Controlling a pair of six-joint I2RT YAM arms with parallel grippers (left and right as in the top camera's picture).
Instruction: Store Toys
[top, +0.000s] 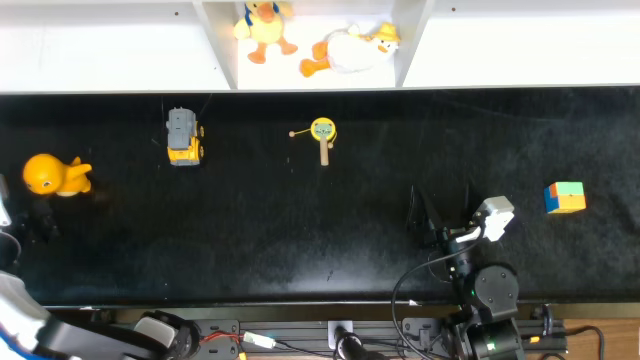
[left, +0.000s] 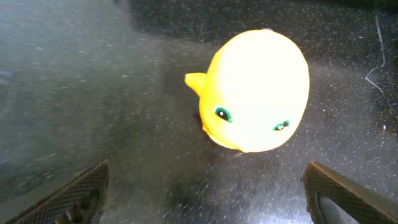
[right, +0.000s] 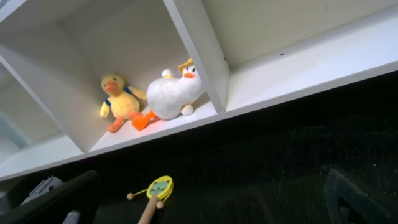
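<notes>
Here's the round yellow toy (left: 258, 90), sitting on the black table (top: 250, 230), its two little eyes turned toward the left gripper (left: 211, 199). That pincer is spread wide and holding nothing, one finger to each side just short of the toy and not touching it. The toy looks smooth and glossy, probably hollow plastic or rubber, so I'd call it light, a touch springy, and slippery on that domed body. The best hold, I'd say, is low across the widest part of the body, squarely side to side. The small stub sticking out of one flank looks too little to pinch, and a high grip on the curve could squirt it out. Moving outward from the yellow toy, the toy truck (top: 183, 136) stands some way along the table, and the little rattle (top: 323, 133) lies farther on past that. Far across from the yellow toy is the white shelf (top: 420, 50), whose middle compartment holds a plush duck (top: 264, 25) and a white plush goose (top: 350, 50) side by side. Farthest from the yellow toy, the right gripper (top: 440, 205) hangs over the table with its fingers parted and empty, the coloured cube (top: 565, 197) beyond it.
</notes>
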